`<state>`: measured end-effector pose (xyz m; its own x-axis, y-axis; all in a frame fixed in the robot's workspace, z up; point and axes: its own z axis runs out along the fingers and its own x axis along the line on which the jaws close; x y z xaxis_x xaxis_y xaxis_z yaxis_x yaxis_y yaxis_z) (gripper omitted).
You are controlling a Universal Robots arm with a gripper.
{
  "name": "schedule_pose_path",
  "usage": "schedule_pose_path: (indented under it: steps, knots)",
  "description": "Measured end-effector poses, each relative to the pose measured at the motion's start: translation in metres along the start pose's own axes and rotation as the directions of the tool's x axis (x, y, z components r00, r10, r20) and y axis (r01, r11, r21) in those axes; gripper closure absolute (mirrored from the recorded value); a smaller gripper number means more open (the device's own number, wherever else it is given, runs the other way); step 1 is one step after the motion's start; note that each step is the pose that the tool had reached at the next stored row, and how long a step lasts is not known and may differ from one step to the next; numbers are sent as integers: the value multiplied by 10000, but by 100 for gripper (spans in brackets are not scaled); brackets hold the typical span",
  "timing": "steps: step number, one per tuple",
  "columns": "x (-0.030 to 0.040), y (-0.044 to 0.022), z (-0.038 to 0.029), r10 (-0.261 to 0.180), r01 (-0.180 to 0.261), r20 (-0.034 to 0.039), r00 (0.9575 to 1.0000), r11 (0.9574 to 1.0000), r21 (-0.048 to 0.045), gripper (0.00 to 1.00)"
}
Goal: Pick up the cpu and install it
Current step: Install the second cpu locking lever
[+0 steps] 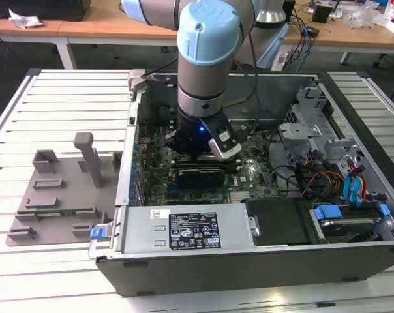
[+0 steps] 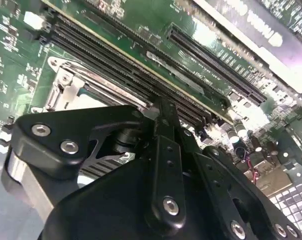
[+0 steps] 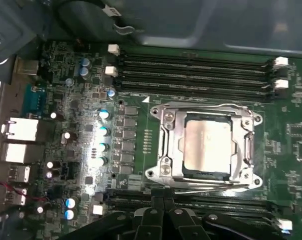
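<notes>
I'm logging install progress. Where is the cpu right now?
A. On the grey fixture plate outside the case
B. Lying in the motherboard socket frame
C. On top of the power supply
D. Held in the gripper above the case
B: in the first wrist view the cpu lies inside the metal socket frame on the motherboard.

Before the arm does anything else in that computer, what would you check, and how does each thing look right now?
1. cpu lying in the metal-framed socket: ok.
2. cpu lying level: cannot tell.
3. gripper beside the socket, not on the cpu: ok.
4. Gripper carrying anything: cannot tell.
5. Memory slots beside the socket undisturbed: ok.
6. Arm reaching down inside the open case: ok.
</notes>
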<state>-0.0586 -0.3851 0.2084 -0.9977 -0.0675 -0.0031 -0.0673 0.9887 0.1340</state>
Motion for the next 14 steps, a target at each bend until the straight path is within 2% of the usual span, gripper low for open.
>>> schedule_pose_path:
  steps: [2,6,10,13,14]
  knots:
    - [59,59,54,-26,26,-1,10000,10000,-29,89]
    - [128,116,101,-65,65,-5,10000,10000,-66,89]
    - [129,167,123,-136,136,-15,9999,9999,-67,89]
    - [127,172,105,-201,201,-16,9998,9998,-61,89]
    - [127,182,25,-200,200,-24,9998,9998,32,89]
